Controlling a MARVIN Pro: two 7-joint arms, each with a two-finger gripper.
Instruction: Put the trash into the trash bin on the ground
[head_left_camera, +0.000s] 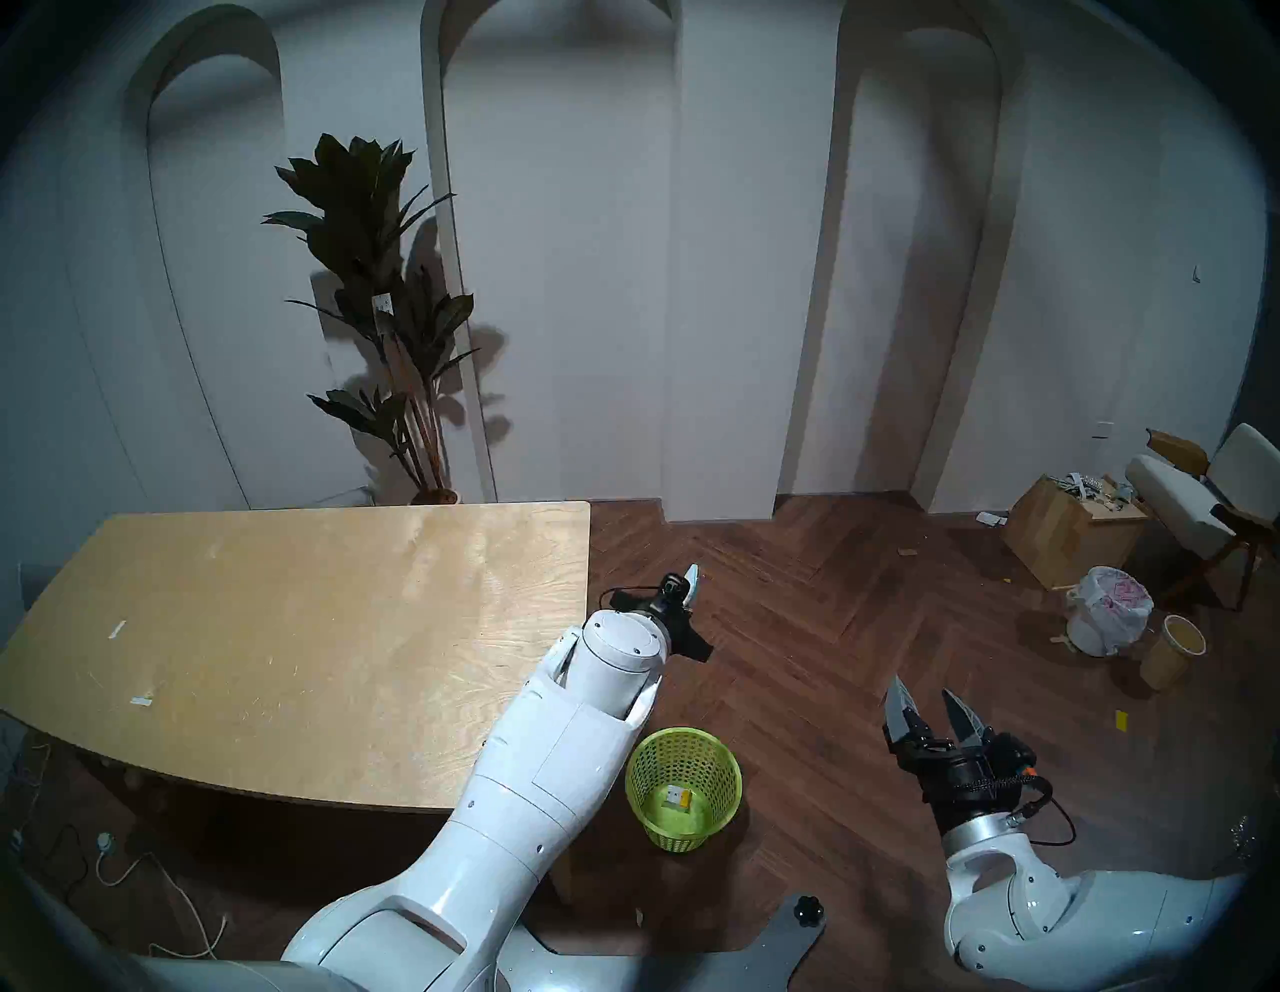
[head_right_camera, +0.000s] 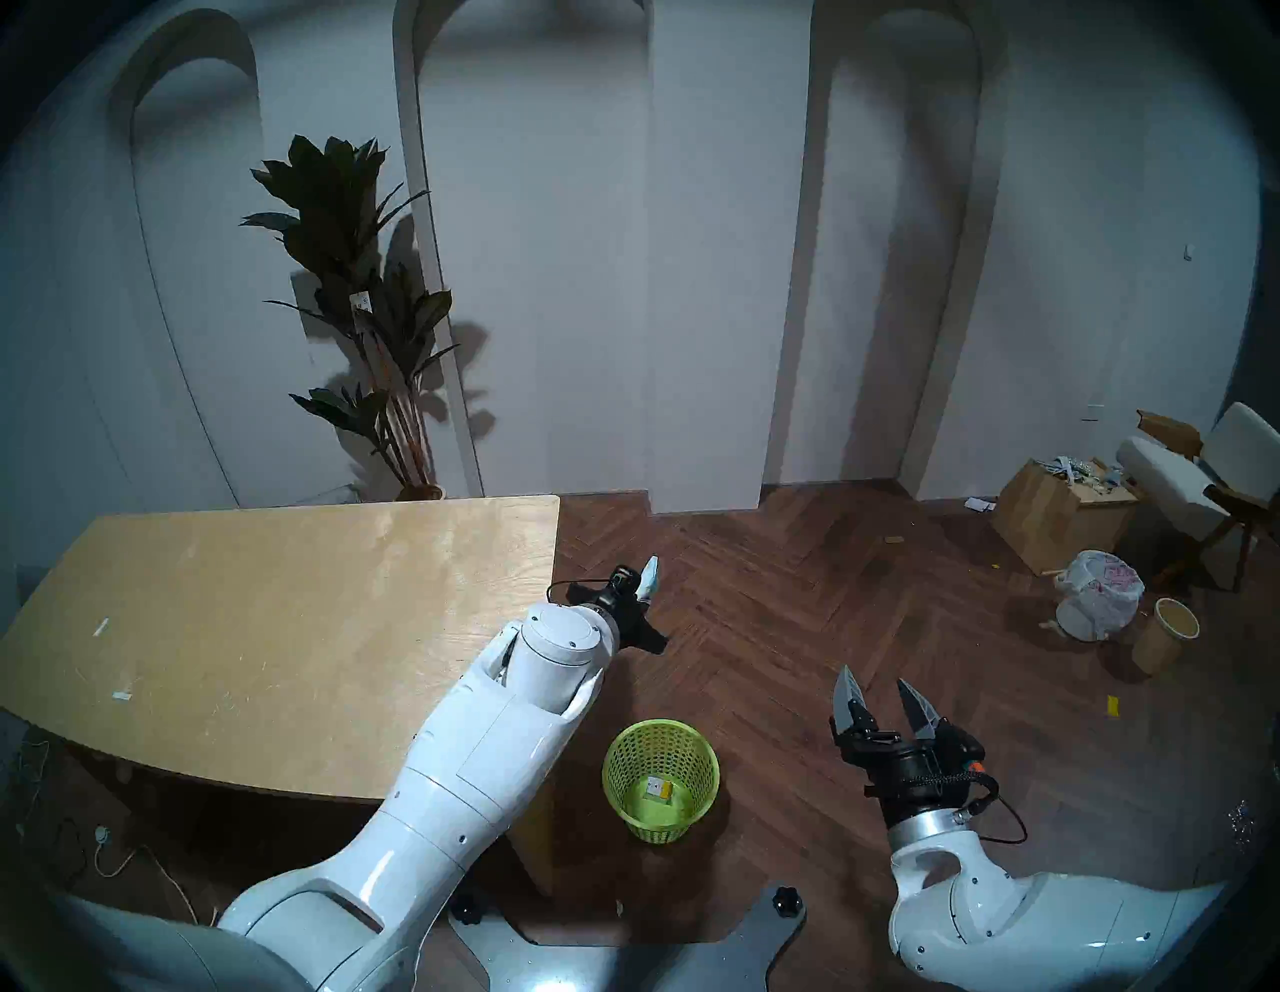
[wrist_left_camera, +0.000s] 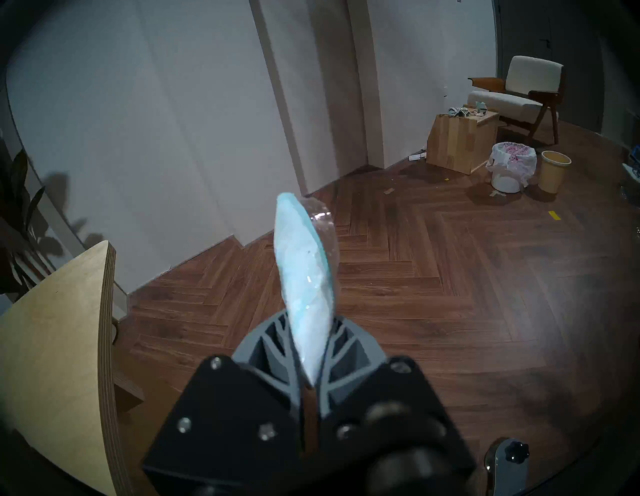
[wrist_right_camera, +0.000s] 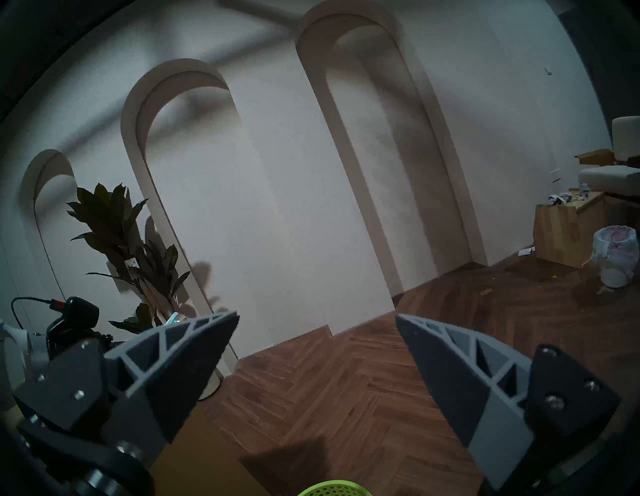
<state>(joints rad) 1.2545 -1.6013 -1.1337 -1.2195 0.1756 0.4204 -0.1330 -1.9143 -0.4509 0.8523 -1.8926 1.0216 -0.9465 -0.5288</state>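
My left gripper (head_left_camera: 686, 597) is shut on the pale blue-white cone-shaped wrapper (wrist_left_camera: 304, 277), held in the air just past the table's right edge, beyond the lime-green mesh trash bin (head_left_camera: 682, 786) on the floor. The wrapper tip shows in the head views (head_left_camera: 691, 573) (head_right_camera: 650, 572). Inside the bin lies the cardboard box with its yellow top (head_left_camera: 675, 801) (head_right_camera: 658, 790). My right gripper (head_left_camera: 931, 706) (wrist_right_camera: 317, 350) is open and empty, in the air to the right of the bin; the bin's rim (wrist_right_camera: 334, 489) shows below it. The white paper ball is out of view.
The wooden table (head_left_camera: 291, 644) stands at the left, with a potted plant (head_left_camera: 388, 319) behind it. At the far right are a white bin with a pink-printed bag (head_left_camera: 1108, 609), a beige bin (head_left_camera: 1174, 651), a wooden crate (head_left_camera: 1070, 530) and a chair (head_left_camera: 1205, 499).
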